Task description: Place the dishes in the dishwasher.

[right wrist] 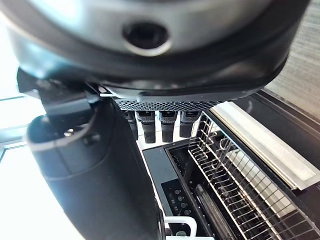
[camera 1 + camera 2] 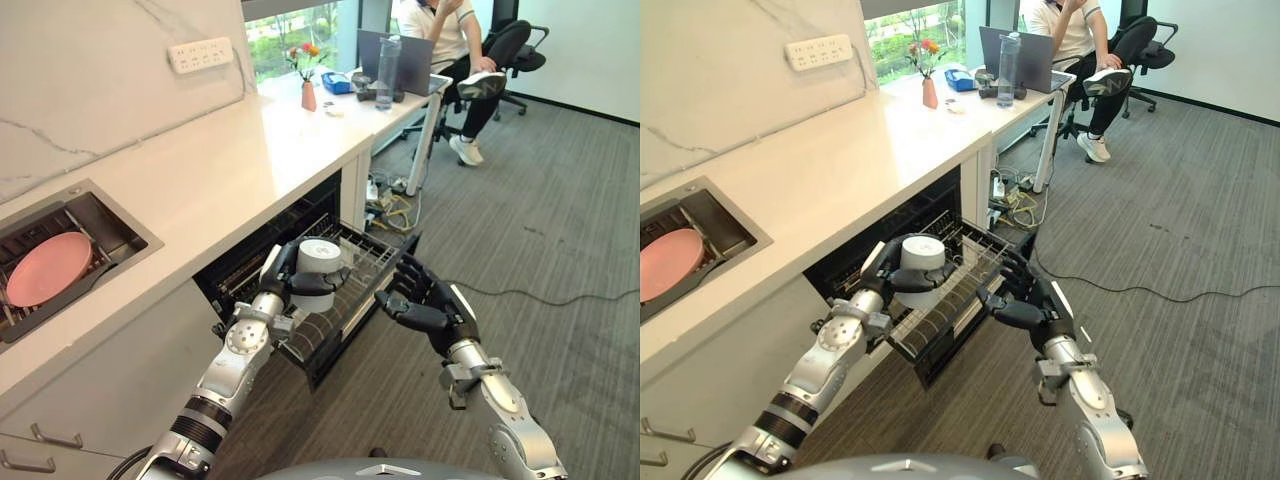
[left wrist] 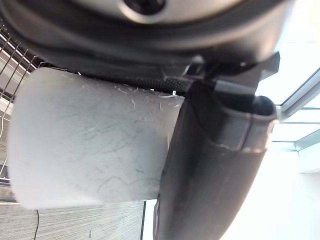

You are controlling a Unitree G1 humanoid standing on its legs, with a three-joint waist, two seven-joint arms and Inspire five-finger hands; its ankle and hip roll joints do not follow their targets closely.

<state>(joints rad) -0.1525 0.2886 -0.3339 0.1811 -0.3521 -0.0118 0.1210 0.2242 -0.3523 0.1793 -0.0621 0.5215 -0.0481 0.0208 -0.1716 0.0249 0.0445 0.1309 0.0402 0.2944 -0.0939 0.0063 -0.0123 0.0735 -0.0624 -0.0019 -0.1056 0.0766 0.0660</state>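
My left hand [image 2: 290,280] is shut on a white cup [image 2: 318,256], held upside down just above the pulled-out dishwasher rack [image 2: 362,268]; the cup [image 3: 90,140] fills the left wrist view with the thumb [image 3: 215,165] curled against it. The rack is a dark wire basket sliding out from under the counter. My right hand [image 2: 428,308] hovers at the rack's outer front corner, fingers straight and relaxed, holding nothing; its fingers [image 1: 160,125] show above the rack [image 1: 235,185]. A pink plate [image 2: 48,268] lies in the sink [image 2: 110,225] at the far left.
A white counter [image 2: 230,160] runs above the dishwasher. Beyond it stands a desk with a vase of flowers [image 2: 308,92], a water bottle [image 2: 386,72] and a laptop [image 2: 400,55]. A person [image 2: 455,40] sits on an office chair. Cables [image 2: 395,210] lie on the carpet.
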